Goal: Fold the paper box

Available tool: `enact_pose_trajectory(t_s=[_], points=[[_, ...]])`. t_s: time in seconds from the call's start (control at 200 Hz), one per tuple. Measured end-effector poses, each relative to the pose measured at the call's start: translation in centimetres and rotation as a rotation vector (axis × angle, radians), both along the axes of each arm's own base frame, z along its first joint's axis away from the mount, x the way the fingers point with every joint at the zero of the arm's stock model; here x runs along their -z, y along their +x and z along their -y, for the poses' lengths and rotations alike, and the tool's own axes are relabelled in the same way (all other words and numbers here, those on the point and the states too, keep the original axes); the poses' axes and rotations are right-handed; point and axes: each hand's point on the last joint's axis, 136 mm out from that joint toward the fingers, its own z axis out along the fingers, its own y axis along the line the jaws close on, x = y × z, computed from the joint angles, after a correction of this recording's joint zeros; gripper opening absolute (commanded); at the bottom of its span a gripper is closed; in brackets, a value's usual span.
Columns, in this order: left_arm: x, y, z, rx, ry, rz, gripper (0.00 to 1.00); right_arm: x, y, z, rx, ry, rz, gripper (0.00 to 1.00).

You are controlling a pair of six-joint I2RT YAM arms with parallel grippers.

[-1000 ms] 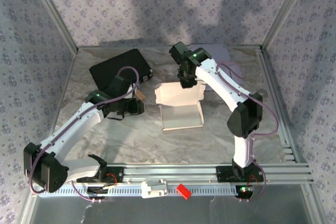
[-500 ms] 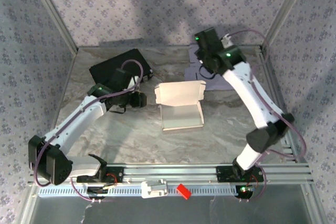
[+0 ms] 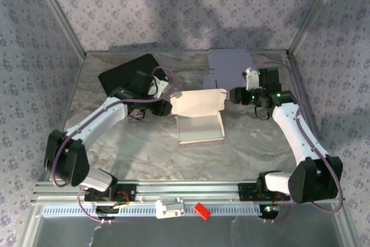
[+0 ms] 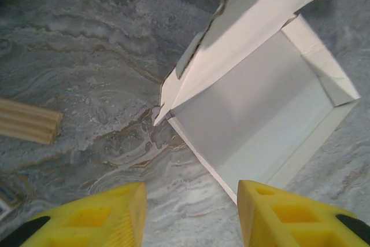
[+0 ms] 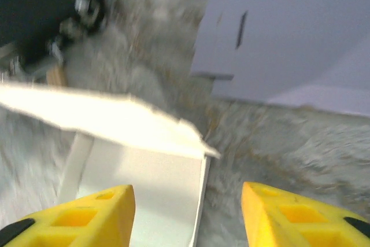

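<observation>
As my left gripper and right gripper, both open and empty, flank the paper box, its raised lid spans between them, left nearer.

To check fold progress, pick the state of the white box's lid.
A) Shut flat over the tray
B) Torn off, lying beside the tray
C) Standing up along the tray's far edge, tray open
C: the lid stands up along the far edge of the tray, and the tray's inside is open to view.
</observation>
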Motion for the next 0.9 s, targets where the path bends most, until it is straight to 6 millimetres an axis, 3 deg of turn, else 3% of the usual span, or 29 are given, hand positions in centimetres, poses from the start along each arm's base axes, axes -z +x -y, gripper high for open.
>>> enact_pose_trajectory(t_s=[0.12,0.2,0.405,0.66,0.9], points=[[2.5,0.8,0.3,0.029,0.038,-0.027,0.47,2.6,-0.4,-1.0,-0.135,-0.035,-0.011,0.58],[3.1,1.0,0.3,0.038,0.045,-0.030,0.47,3.7,0.2,-1.3,-0.193,-0.059,0.000,0.58],[1.4,2.3,1.2,0.057,0.008,0.009,0.46,6.5,1.3,-1.8,-0.300,-0.101,-0.020,0.58],[2.0,3.1,2.2,0.081,-0.012,-0.005,0.42,5.2,4.0,-2.0,-0.375,-0.126,0.057,0.56],[1.4,3.5,2.7,0.092,-0.026,0.004,0.29,4.7,4.6,-2.7,-0.427,-0.111,0.068,0.45]])
